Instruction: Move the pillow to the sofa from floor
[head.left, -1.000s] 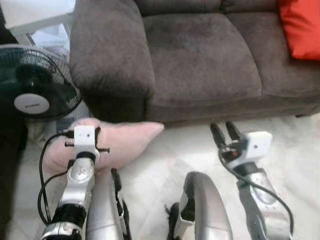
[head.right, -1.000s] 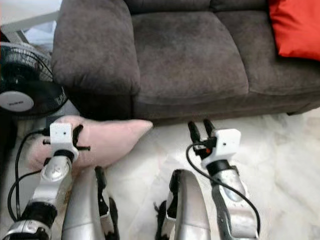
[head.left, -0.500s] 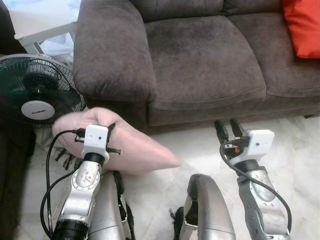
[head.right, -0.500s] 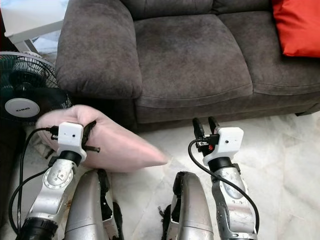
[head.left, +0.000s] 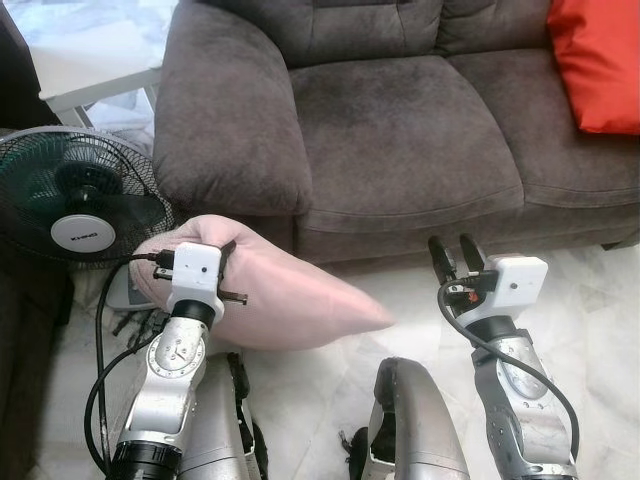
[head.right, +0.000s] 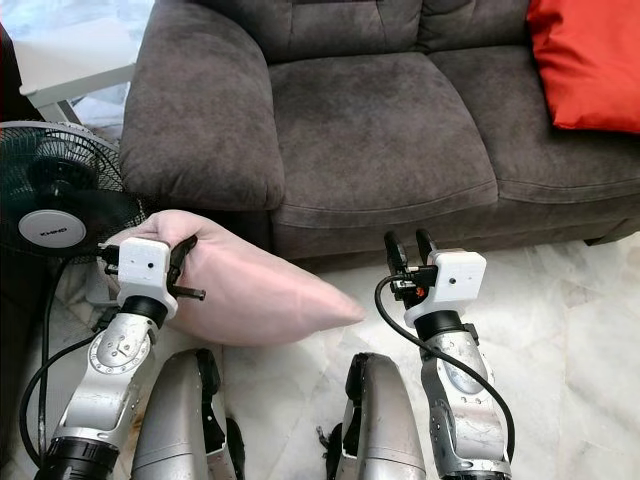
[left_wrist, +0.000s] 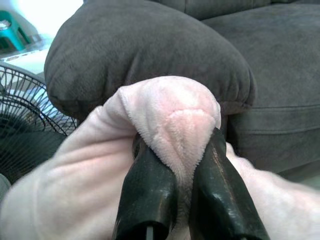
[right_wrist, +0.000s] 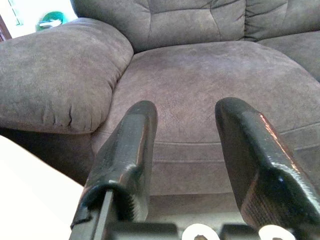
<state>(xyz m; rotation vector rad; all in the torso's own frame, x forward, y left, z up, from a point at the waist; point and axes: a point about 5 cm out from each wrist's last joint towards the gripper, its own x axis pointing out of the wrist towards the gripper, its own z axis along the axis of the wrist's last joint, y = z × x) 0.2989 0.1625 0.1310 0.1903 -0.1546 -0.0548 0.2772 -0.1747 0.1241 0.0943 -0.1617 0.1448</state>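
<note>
The dark grey sofa is the biggest thing here: a plump, rounded armrest just ahead of the left gripper and a broad seat cushion directly ahead of the right gripper, all in a short, suede-like pile with soft seams. Farther off to the right gripper's right, an orange-red cushion leans in the sofa's corner. Off to the left gripper's left stands a floor fan with a dark wire cage and a white hub. The floor below both arms is pale, glossy, marble-patterned tile.

The pink pillow hangs from the left gripper, lifted off the floor, short of the sofa front and below the armrest; its tapered far corner points toward the right gripper. The left gripper's two black fingers are pinched nearly together on a bunched fold of the pillow's fleecy cover at its upper end. The fabric puckers over the fingertips, which suggests a light, loosely stuffed, very soft thing that will sag and swing rather than hold its shape. A pinch of cover alone could slide out, though the plush nap should give some grip; a deeper bite taking in some filling, or a second hold at the drooping corner, would likely be safer.

The right gripper hovers with its fingers spread wide and nothing between them.
</note>
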